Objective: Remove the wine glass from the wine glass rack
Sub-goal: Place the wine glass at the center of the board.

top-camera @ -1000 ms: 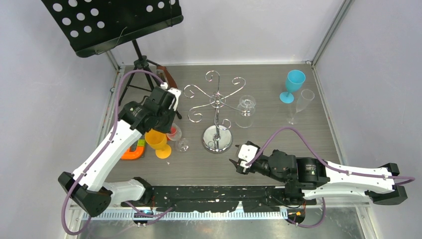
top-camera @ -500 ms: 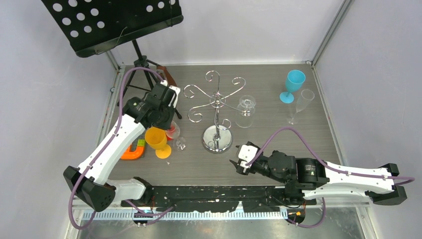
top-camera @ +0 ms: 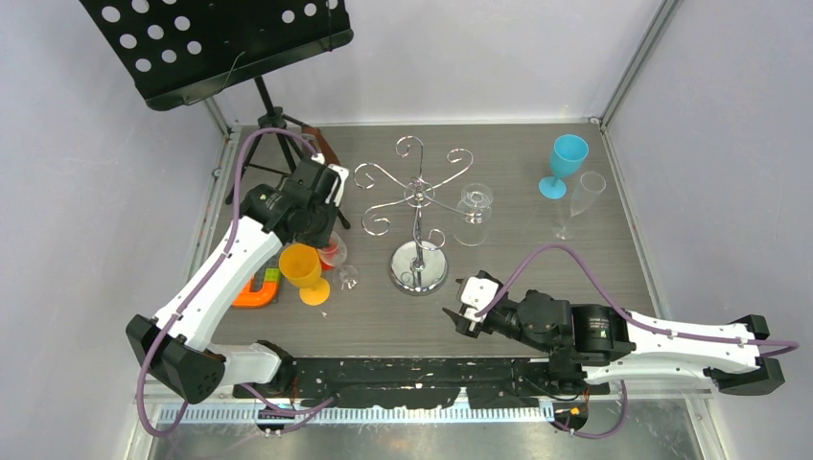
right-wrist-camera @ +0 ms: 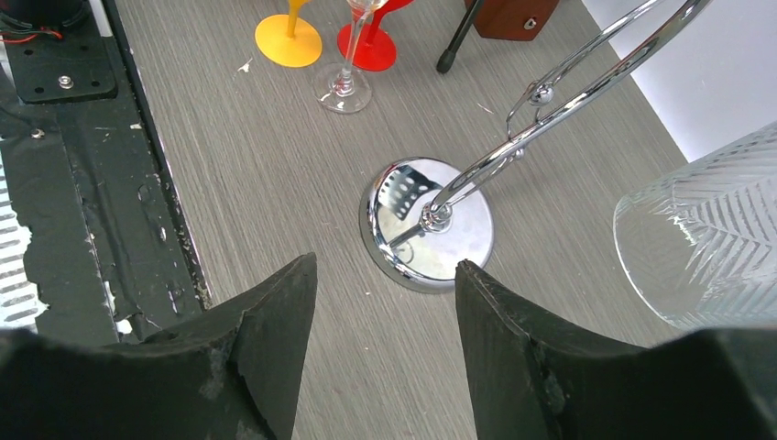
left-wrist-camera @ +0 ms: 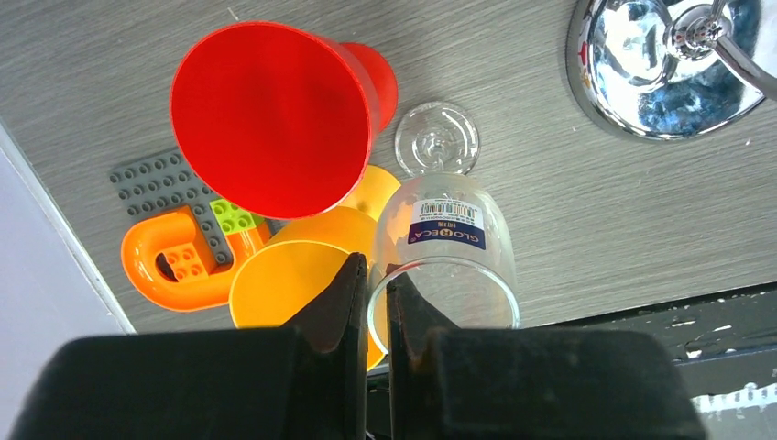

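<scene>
The chrome wine glass rack (top-camera: 419, 199) stands mid-table on its round mirror base (right-wrist-camera: 429, 225); the base also shows in the left wrist view (left-wrist-camera: 660, 73). A ribbed clear glass (top-camera: 474, 213) hangs on the rack's right arm. My left gripper (left-wrist-camera: 376, 270) is shut on the rim of a plain clear wine glass (left-wrist-camera: 446, 234), left of the rack. The glass's foot (top-camera: 349, 279) is at or just above the table; I cannot tell which. My right gripper (right-wrist-camera: 385, 266) is open and empty, in front of the rack base.
A red glass (left-wrist-camera: 275, 119) and an orange glass (left-wrist-camera: 298, 284) stand close beside the held glass. An orange toy block (top-camera: 257, 287) lies left. A blue goblet (top-camera: 566, 163) and a clear flute (top-camera: 578, 203) stand far right. A black music stand (top-camera: 220, 43) rises at the far left.
My left gripper has shifted slightly toward the far side, and the clear glass in it has moved a little with it. The right arm has not moved.
</scene>
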